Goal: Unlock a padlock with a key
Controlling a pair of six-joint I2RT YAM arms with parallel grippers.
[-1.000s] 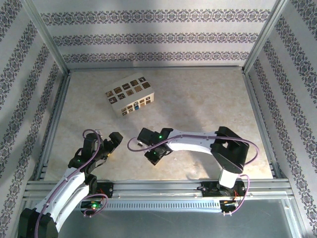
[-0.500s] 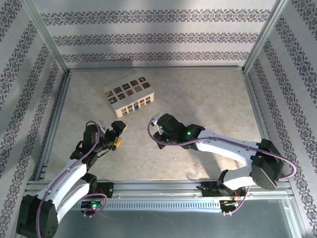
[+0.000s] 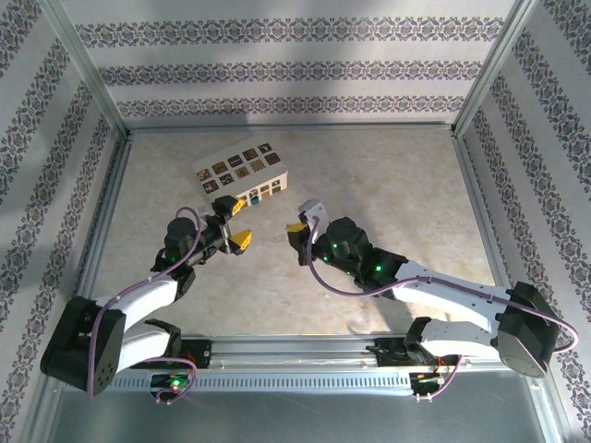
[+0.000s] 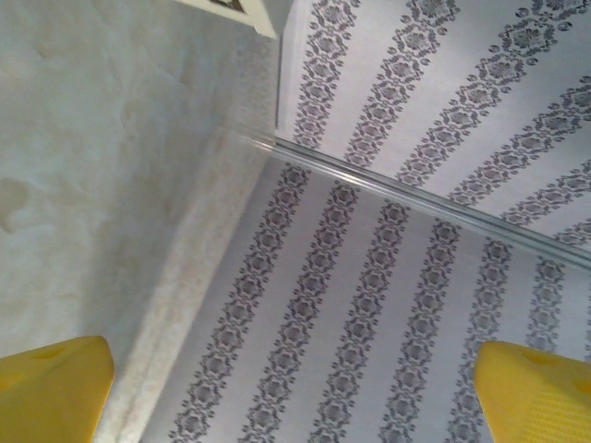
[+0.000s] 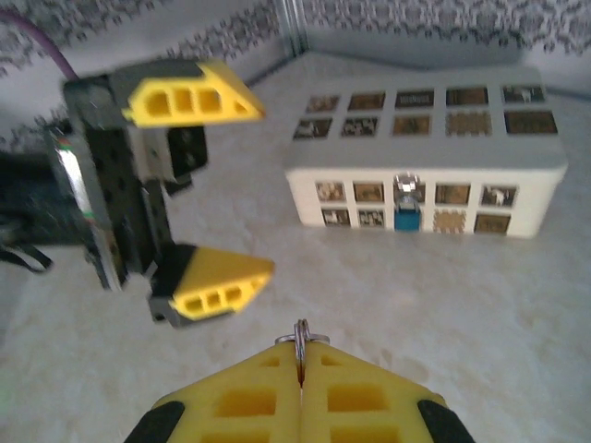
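Padlock [image 5: 404, 210], small, blue-bodied with a silvery shackle, sat upper right in the right wrist view, against the cream rectangular tiled box [image 5: 425, 161]. My right gripper [image 5: 300, 355] was clamped on the thin dark key [image 5: 300, 343]; I judged a slow, squared approach best. The left gripper [image 5: 249, 189], jaws apart, crowded the left; bare marbled tabletop [image 5: 480, 305] lay right.

Two arms, the left arm [image 3: 138, 297] and the right arm [image 3: 443, 288]. Two hands, the left hand [image 5: 208, 189] and the right hand [image 5: 300, 365]. One box [image 3: 242, 175]. One padlock [image 5: 404, 218]. One key [image 5: 300, 369]. One ring [image 5: 300, 330]. One counter [image 3: 388, 185].
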